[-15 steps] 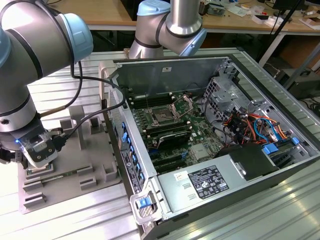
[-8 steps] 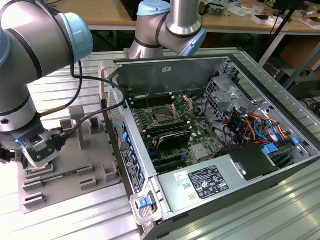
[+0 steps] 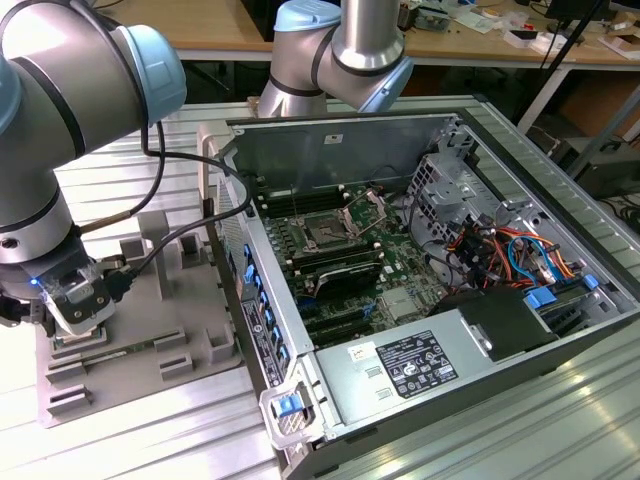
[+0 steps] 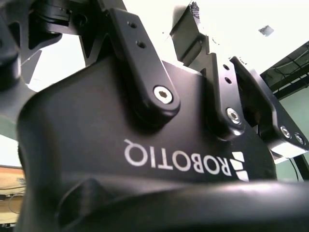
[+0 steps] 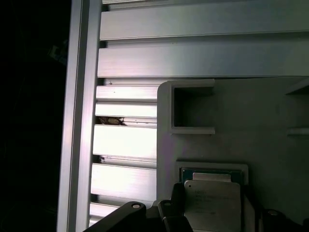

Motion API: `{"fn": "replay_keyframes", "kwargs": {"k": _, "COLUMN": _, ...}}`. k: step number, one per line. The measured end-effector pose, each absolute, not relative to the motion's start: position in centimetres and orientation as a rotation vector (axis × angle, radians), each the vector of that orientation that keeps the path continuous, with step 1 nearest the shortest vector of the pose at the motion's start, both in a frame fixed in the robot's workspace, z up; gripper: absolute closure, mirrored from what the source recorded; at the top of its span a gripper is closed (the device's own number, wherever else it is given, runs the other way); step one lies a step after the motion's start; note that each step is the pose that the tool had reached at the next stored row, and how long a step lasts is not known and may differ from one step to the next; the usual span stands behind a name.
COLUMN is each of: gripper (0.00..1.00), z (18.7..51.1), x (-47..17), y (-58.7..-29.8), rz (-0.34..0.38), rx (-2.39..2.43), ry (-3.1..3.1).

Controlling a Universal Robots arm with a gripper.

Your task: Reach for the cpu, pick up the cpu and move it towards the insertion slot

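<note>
Jaws low at the cpu (image 5: 212, 205), seated in tray (image 3: 140, 345) pocket, likely to keep it square; grip cannot be told; insertion slot (image 3: 328, 232) well apart

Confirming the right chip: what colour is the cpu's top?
Silvery-white cpu, greenish rim; best in the first wrist view.

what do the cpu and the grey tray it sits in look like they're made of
the cpu: the top plate looks like metal, silvery with a dull sheen; the thin greenish rim is probably circuit board. the tray: even matte grey with rounded moulded edges and raised frames, so most likely plastic.
</note>
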State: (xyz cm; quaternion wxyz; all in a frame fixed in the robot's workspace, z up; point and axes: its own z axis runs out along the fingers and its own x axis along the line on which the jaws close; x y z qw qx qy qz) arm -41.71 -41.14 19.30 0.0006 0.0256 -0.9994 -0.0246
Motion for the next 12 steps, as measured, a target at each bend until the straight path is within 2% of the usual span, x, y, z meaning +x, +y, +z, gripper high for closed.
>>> {"fn": "replay_keyframes", "kwargs": {"k": 12, "gripper": 0.45, "z": 19.42, "x": -41.71, "y": -41.14, "rz": -0.090, "rx": 0.081, "ry": -3.138}}
